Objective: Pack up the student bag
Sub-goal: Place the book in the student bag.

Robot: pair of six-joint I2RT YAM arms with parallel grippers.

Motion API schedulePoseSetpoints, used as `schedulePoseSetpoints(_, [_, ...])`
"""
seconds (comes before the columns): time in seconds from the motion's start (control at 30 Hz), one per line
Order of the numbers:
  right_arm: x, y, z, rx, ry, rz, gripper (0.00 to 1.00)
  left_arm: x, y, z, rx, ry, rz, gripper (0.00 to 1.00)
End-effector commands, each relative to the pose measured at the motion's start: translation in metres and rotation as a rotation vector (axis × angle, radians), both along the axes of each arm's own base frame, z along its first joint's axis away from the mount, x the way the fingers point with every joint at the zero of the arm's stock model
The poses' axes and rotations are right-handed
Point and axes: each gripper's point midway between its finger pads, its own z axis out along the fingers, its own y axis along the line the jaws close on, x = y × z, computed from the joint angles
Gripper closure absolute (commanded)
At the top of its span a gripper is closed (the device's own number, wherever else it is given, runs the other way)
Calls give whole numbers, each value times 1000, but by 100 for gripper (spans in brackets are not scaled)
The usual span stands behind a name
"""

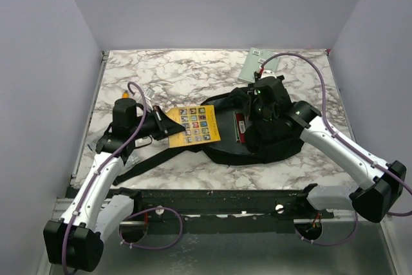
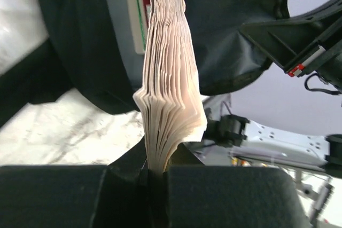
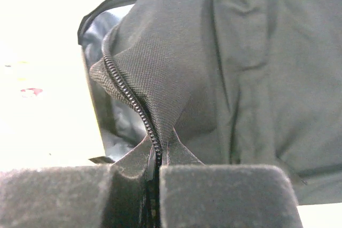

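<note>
- left gripper (image 1: pixel 163 122) is held well above table, extended rightward; clamped on yellow book (image 1: pixel 194 125)
- right gripper (image 3: pixel 156 170) is angled left over student bag (image 1: pixel 257 136); pinched tight on zipper edge (image 3: pixel 131 100)
- bag is laid centre-right on marble table (image 1: pixel 167 69)

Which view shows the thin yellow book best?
Top external: the thin yellow book with a picture-grid cover faces up there. Left wrist shows only its fanned page edges; right wrist shows its cover washed out.

The right claw (image 3: pixel 156 180) is clamped on the zippered edge of the student bag (image 3: pixel 256 78). The zipper (image 3: pixel 131 102) curves up and left from the claw. Grey lining (image 3: pixel 104 30) shows above-left of the claw, with the washed-out book cover further left.
</note>
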Motion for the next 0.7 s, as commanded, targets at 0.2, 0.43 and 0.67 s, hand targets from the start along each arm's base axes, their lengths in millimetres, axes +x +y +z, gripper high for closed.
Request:
schedulePoseSetpoints(0.2, [-12,32,14,189,-9,116,99,-10,-71,5,-231,201,-132,100])
schedulePoseSetpoints(0.43, [-12,30,21,208,-27,112,100,13,-117,-7,-249,295,-123,100])
schedulePoseSetpoints(0.67, [-16,31,32,233,-44,127,100,54,-153,-24,-215,223,62,100])
